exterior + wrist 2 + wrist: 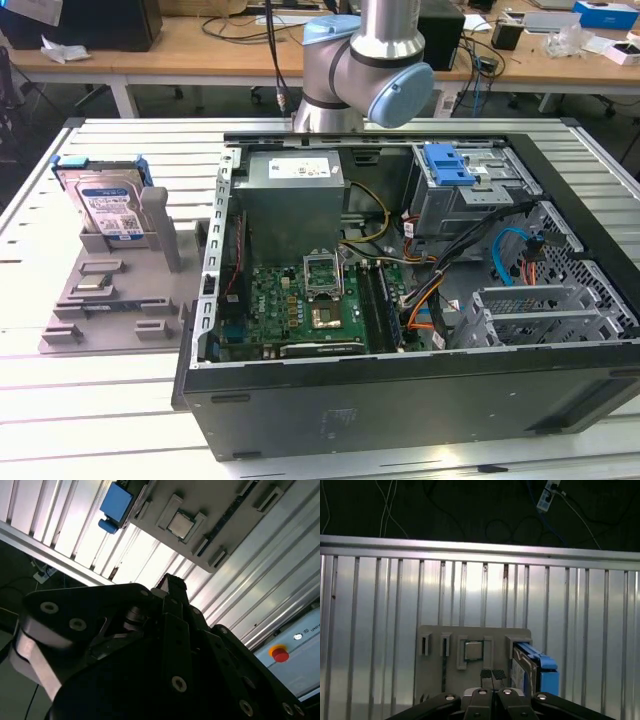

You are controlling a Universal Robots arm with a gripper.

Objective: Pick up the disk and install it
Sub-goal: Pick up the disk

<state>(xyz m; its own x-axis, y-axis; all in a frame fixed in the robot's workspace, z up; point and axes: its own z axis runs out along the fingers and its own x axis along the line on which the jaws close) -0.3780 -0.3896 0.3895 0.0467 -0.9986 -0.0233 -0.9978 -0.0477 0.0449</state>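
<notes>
**Disk upright in its holder, gripper empty**

The disk stands on edge in a slot of the grey fixture at the exterior view's left, right beside the open computer case. Stood up this way, its blue rail is probably left free to be pinched from above. Its white-and-blue label faces outward, but I cannot make out the print. In the first wrist view the gripper looks down on the fixture, fingertips pressed together, holding nothing

We see an open computer case lying on the slatted aluminium table. Its motherboard faces up below a grey power supply, with a blue-handled drive cage nearby. At the exterior view's left, a grey fixture plate carries a processor chip.
</notes>
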